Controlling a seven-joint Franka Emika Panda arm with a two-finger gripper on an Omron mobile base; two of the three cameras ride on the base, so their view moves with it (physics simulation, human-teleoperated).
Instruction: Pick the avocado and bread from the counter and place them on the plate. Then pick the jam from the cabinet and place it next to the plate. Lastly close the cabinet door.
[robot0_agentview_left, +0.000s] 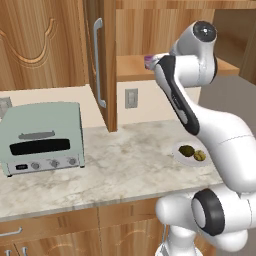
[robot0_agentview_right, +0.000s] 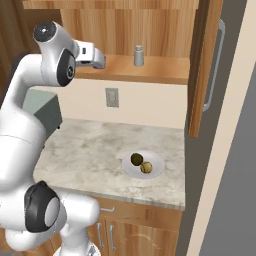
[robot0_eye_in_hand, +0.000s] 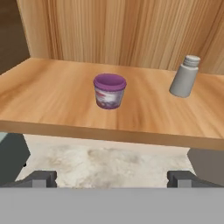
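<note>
The purple jam (robot0_eye_in_hand: 109, 90) stands upright on the cabinet's wooden shelf (robot0_eye_in_hand: 52, 100), straight ahead of my gripper (robot0_eye_in_hand: 111, 179). Its fingertips (robot0_eye_in_hand: 41, 178) are spread wide, short of the shelf's front edge, with nothing between them. In the right base view the gripper (robot0_agentview_right: 100, 60) hovers at the left end of the shelf. A sliver of the jam (robot0_agentview_left: 148, 61) peeks out behind my forearm. On the counter (robot0_agentview_right: 85, 150) the white plate (robot0_agentview_right: 156, 161) holds the dark avocado (robot0_agentview_right: 136, 159) and the tan bread (robot0_agentview_right: 146, 167) side by side. The cabinet door (robot0_agentview_left: 102, 60) stands open.
A grey shaker bottle (robot0_eye_in_hand: 185, 76) stands on the shelf to the right of the jam. A pale green toaster oven (robot0_agentview_left: 42, 137) sits at the counter's left. The other open door (robot0_agentview_right: 206, 65) hangs right of the plate. A wall socket (robot0_agentview_right: 111, 97) is below the shelf.
</note>
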